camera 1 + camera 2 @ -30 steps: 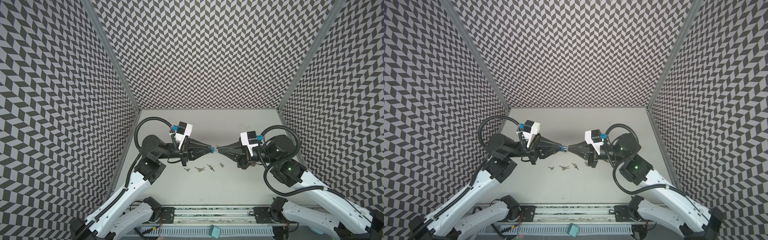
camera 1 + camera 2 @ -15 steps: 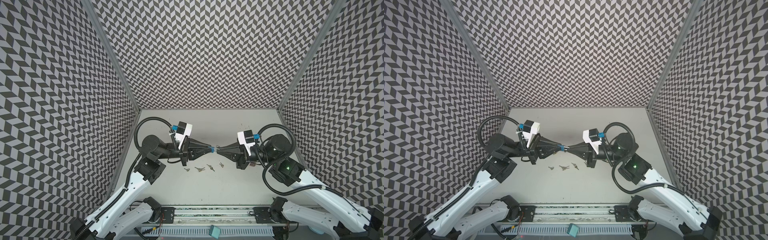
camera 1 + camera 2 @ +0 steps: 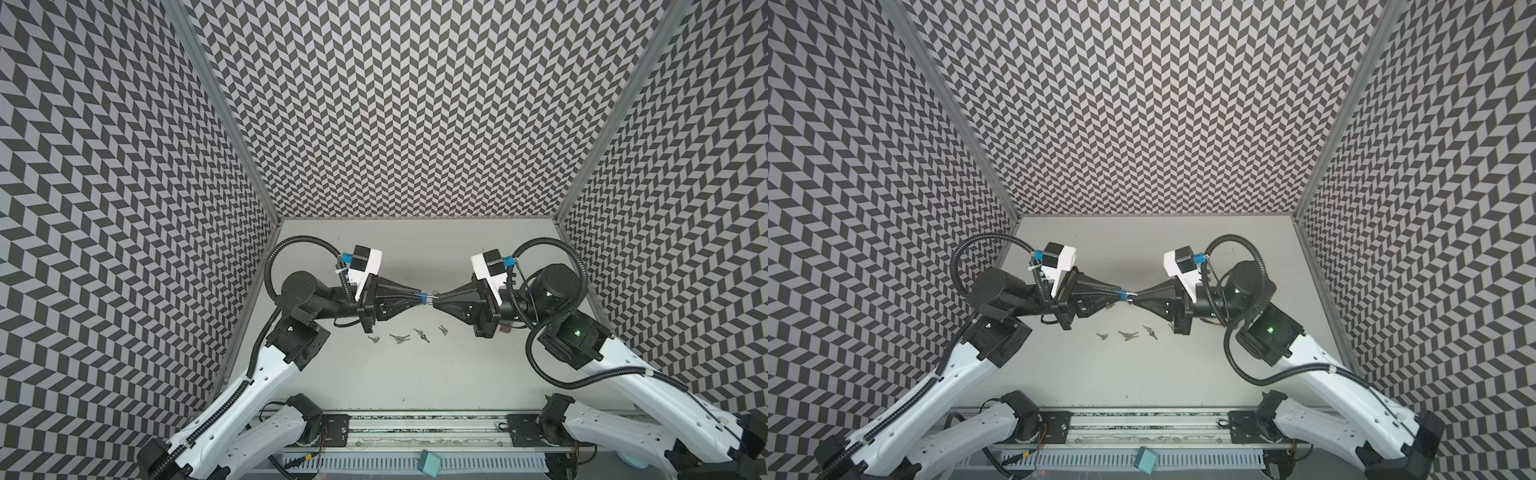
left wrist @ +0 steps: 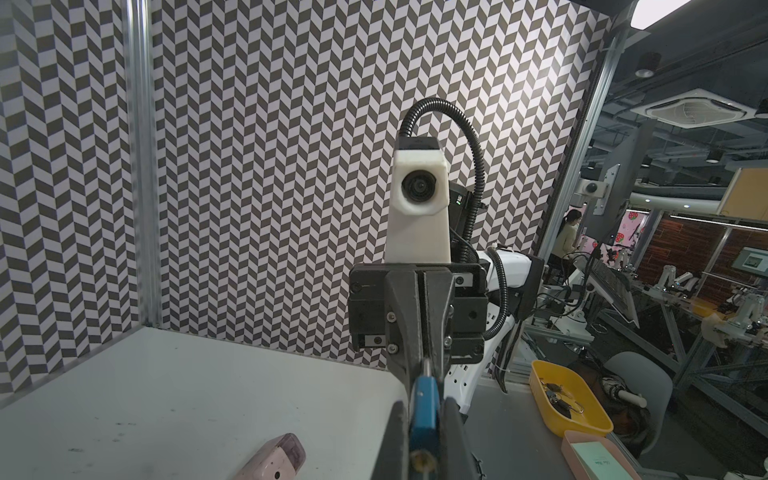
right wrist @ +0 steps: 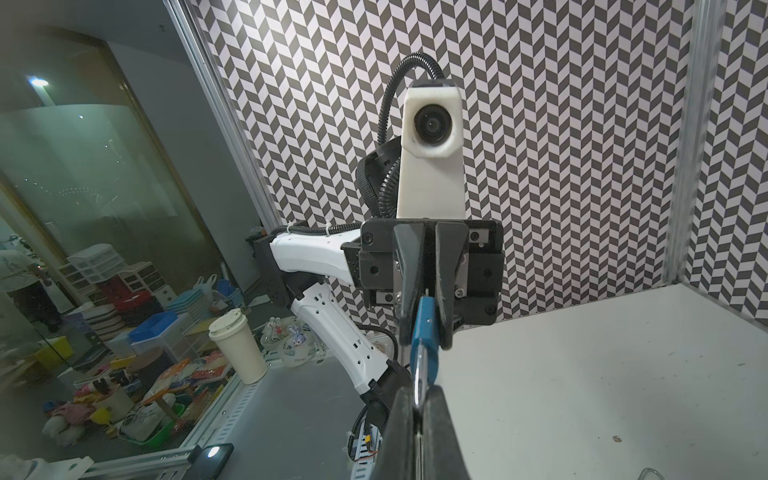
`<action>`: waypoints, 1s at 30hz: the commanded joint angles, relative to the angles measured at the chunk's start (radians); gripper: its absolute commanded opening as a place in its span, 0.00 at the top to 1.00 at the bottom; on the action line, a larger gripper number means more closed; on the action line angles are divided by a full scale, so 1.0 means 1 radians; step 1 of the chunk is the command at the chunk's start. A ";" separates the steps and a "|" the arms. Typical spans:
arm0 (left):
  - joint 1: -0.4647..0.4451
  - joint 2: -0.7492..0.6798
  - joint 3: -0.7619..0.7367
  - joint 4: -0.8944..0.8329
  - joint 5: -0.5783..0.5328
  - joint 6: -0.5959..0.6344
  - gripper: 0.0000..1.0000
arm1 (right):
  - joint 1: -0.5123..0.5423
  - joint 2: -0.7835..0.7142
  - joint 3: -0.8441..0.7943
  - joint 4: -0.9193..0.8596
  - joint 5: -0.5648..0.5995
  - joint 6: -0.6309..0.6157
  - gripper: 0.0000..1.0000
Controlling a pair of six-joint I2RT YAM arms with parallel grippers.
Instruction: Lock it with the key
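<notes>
A small blue padlock hangs above the table's middle in both top views. My left gripper is shut on its blue body, with the brass keyhole end toward that wrist. My right gripper meets it tip to tip, shut on the silver shackle that sticks out of the body. Several loose keys lie in a row on the table below the grippers; neither gripper touches them.
A pink lock lies on the table under the right arm, mostly hidden in a top view. Patterned walls close in three sides. A yellow tray sits beyond the table. A teal block rests on the front rail.
My right gripper has edged left toward the padlock and closed on its shackle. The left gripper has held still with the padlock.
</notes>
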 commanded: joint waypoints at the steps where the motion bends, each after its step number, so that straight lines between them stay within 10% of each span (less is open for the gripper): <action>1: -0.022 0.019 0.017 -0.017 0.010 0.011 1.00 | 0.004 0.019 0.042 0.056 -0.008 0.014 1.00; 10: -0.126 0.075 0.014 -0.018 -0.021 0.040 1.00 | 0.017 0.083 0.074 0.074 -0.004 -0.009 1.00; 30: 0.013 0.005 0.015 -0.016 0.030 -0.011 0.96 | -0.009 -0.031 0.035 0.007 0.080 -0.058 1.00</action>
